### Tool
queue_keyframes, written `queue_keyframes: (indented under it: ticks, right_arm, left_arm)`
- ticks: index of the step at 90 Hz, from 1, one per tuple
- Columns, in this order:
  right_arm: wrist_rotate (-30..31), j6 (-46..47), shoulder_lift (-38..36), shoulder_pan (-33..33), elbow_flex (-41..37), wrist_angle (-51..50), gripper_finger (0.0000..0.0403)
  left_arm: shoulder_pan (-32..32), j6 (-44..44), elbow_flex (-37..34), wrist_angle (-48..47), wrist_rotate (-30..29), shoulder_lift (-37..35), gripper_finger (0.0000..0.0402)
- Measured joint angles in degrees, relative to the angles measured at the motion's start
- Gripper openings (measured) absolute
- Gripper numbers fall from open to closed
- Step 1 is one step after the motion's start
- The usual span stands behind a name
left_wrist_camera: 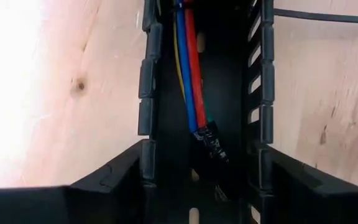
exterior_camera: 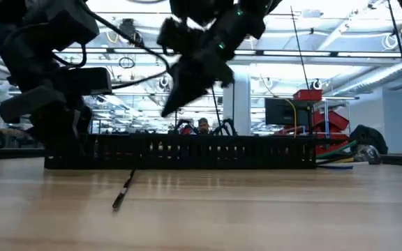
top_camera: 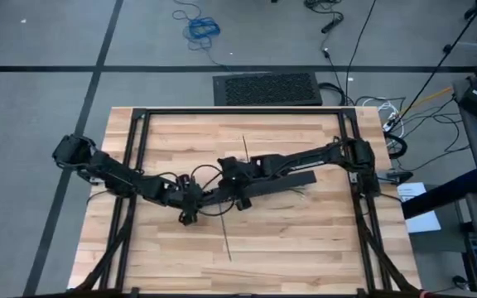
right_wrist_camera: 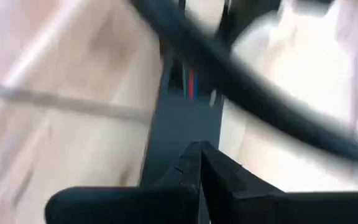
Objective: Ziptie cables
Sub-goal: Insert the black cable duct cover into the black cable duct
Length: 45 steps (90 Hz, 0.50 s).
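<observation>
- Black slotted bar (top_camera: 259, 189) lies across the middle of the wooden table (top_camera: 305, 240) and serves as the landmark for everything else.
- Inside the bar's channel lie the cables (left_wrist_camera: 188, 74), blue, red and yellow strands running side by side, with a dark connector end showing near the left gripper's end of the bar.
- In the low view, more of the cables spill out past the bar's far end onto the table, green and yellow among them.
- Left gripper (left_wrist_camera: 207, 186) sits at one end of the bar, its fingers (left_wrist_camera: 120, 177) spread apart, one on each outer side of the bar's walls; whether they press the walls cannot be told.
- Right gripper (right_wrist_camera: 197, 168) hangs above the bar's middle part, fingers pressed together with nothing seen between them.
- One thin black zip tie (top_camera: 228, 240) lies on the table on the near side of the bar; another thin strip (top_camera: 244, 147) lies beyond the bar.
</observation>
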Motion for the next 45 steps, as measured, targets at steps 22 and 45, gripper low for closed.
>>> queue_keyframes:
  ticks: [22,45]
  right_arm:
    - [-5.4,2.7,3.0,-0.9,-3.4,6.9,0.0]
    - [-7.8,3.4,7.7,-0.3,-3.4,19.6,0.0]
  left_arm:
    - [0.1,1.6,-0.1,0.3,0.3,0.0,0.0239]
    - [1.4,3.3,-0.2,1.7,1.3,0.4,0.0239]
